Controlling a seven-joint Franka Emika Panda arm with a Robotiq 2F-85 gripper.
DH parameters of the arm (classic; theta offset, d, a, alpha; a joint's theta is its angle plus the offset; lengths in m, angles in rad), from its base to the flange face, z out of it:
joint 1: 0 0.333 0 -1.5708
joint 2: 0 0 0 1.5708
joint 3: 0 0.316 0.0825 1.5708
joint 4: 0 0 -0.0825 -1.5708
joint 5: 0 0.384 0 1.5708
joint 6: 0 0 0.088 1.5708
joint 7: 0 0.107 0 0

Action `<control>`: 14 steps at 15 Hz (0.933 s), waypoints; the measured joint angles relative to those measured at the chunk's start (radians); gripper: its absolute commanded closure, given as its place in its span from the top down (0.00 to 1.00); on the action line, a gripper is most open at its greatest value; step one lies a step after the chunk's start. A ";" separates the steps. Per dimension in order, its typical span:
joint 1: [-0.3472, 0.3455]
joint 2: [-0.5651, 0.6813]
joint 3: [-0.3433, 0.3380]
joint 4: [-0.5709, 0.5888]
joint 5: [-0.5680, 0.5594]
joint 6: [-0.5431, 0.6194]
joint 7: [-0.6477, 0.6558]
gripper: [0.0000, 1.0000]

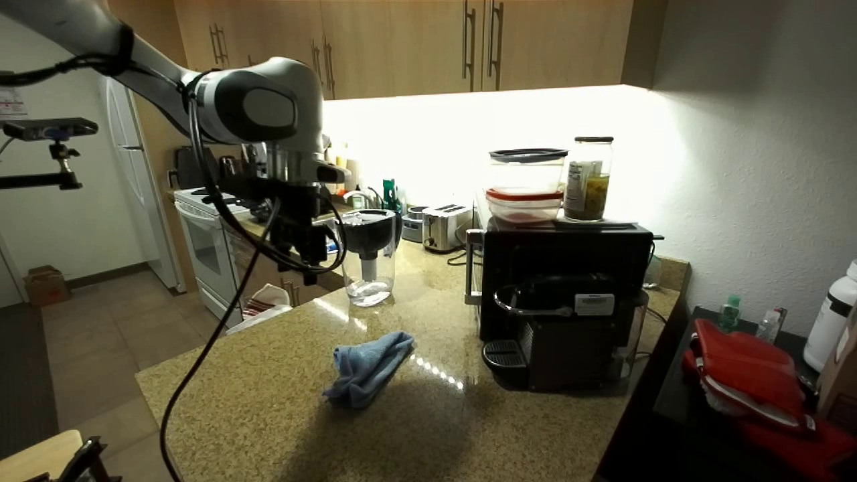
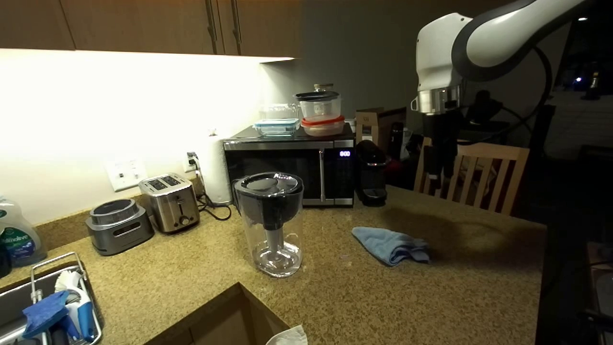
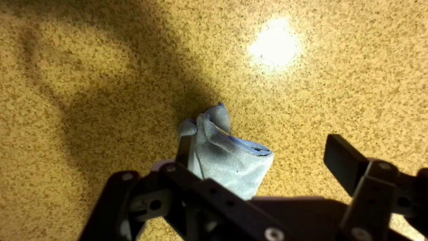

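A crumpled blue cloth [image 1: 368, 369] lies on the speckled countertop [image 1: 248, 395]; both exterior views show it, and there the cloth [image 2: 390, 245] sits by itself. My gripper [image 1: 304, 271] hangs in the air well above the counter, pointing down and touching nothing. In the wrist view the gripper [image 3: 264, 154] stands wide open, with no object held. Below it the folded cloth [image 3: 234, 164] appears between the fingers, nearer the left one, which hides part of it along with the gripper's linkage.
A clear water pitcher with a black top [image 2: 275, 225] stands near the counter's inner corner. Beyond the cloth are a black coffee machine [image 1: 569, 341] and a microwave [image 2: 282, 167] with food containers [image 2: 321, 115] stacked on it. A toaster [image 2: 170, 203] stands by the wall.
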 measured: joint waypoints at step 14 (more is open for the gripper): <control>-0.002 -0.016 0.006 -0.011 0.000 -0.001 0.075 1.00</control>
